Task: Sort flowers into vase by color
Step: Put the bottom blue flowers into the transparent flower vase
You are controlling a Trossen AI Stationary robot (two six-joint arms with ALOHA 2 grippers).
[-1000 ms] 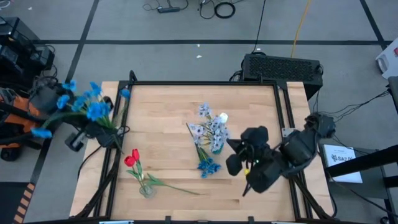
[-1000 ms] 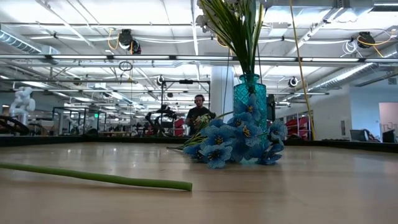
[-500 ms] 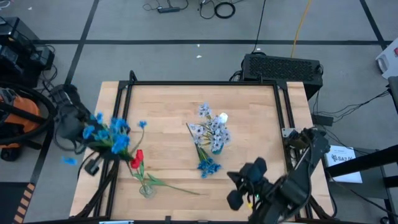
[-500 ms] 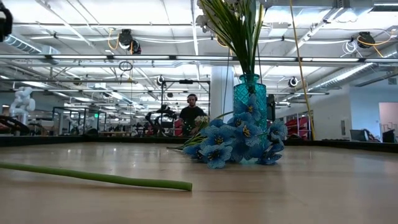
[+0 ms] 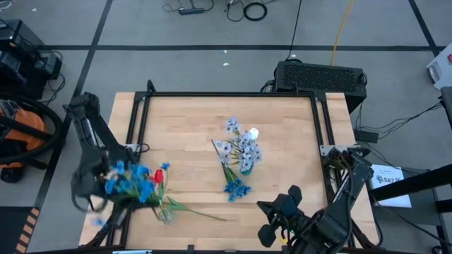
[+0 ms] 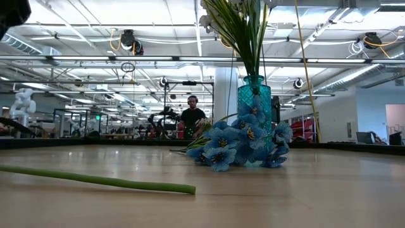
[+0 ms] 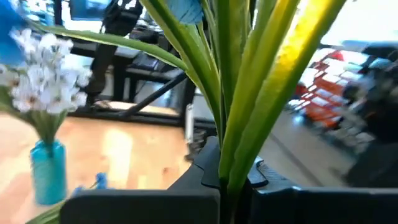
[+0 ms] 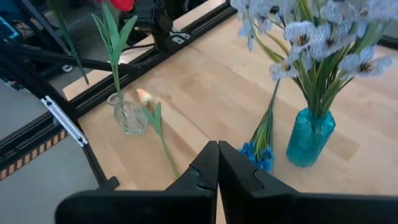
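A bright blue spray (image 5: pixel 131 180) is clamped by its green stems in the left gripper (image 7: pixel 233 180) over the table's (image 5: pixel 183 120) left edge, beside the red tulip (image 5: pixel 161 175) in a clear vase (image 5: pixel 167 215). The right gripper (image 8: pixel 217 165) is held shut and empty near the front-right edge. The teal vase (image 5: pixel 245 168) stands mid-table, with blue flowers lying beside it.

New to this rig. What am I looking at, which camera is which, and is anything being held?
Two dark robot arms work at a wooden table. One camera looks straight down, one sits at table height, and one rides on each wrist. The left gripper, at the table's left edge, is shut on a bright blue spray. The right gripper is shut and empty near the right front corner. A teal vase holds pale sprays; blue flowers lie beside it. A small glass vase holds a red tulip; a cream tulip lies nearby.
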